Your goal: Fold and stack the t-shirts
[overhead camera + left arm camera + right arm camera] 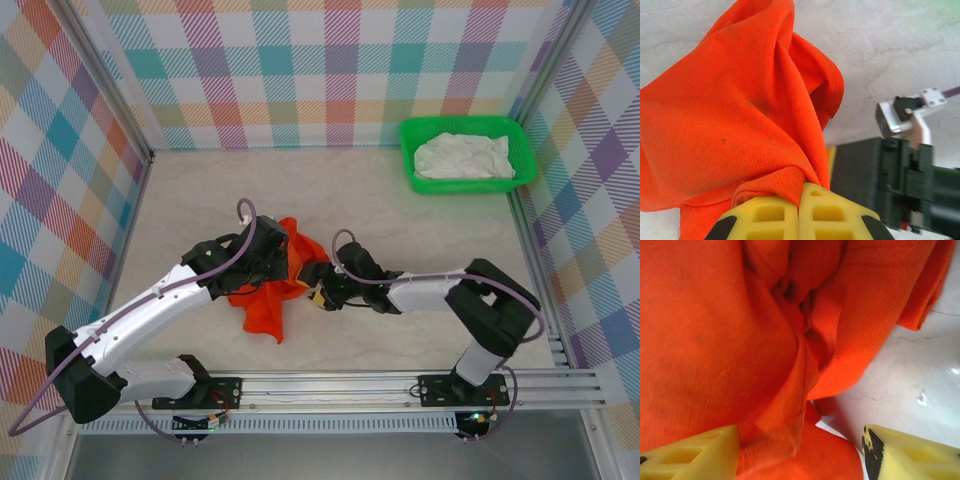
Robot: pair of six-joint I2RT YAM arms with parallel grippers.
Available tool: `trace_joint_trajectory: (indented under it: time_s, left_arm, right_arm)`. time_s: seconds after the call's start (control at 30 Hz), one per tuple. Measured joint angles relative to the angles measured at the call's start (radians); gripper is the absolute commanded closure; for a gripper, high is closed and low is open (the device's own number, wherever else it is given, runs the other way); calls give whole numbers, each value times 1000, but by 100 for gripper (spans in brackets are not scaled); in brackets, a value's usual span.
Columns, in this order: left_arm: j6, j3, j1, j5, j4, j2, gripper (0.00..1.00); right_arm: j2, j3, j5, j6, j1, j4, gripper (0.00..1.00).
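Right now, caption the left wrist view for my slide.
Left gripper shut on a bunched orange t-shirt, pale table behind, right arm close alongside.

Two t-shirts lie in the workspace: one orange-red t-shirt (266, 308) at the table's middle and one white t-shirt (462, 157) out toward 2 o'clock. There is one green basket (408, 150), with one garment inside it. Two arms reach in, the left arm (150, 315) from 7 o'clock and the right arm (440, 290) from 5 o'clock. They carry two grippers, the left gripper (801, 212) and the right gripper (801, 446), each with two yellow fingers (770, 215), four altogether. One table (400, 230) sits inside three plaid walls (330, 70)
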Motion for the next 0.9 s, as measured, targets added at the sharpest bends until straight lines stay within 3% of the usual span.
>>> trace_joint_trajectory:
  time_s: [0.17,0.43,0.57,0.73,0.9]
  left_arm:
    - [-1,-4,0,11,0,-2,100]
    - [-1,-23,0,23,0,-32,100]
    - [-1,-29,0,25,0,-45,100]
    - [0,-36,0,37,0,-54,100]
    - [1,-37,0,67,0,-66,100]
  right_arm:
    - [102,9,-3,94,5,114,50]
    - [114,47,6,115,6,137,72]
    - [84,59,17,91,5,98,98]
    - [0,71,38,30,-10,-17,100]
    - [-104,176,63,-125,-55,-262,100]
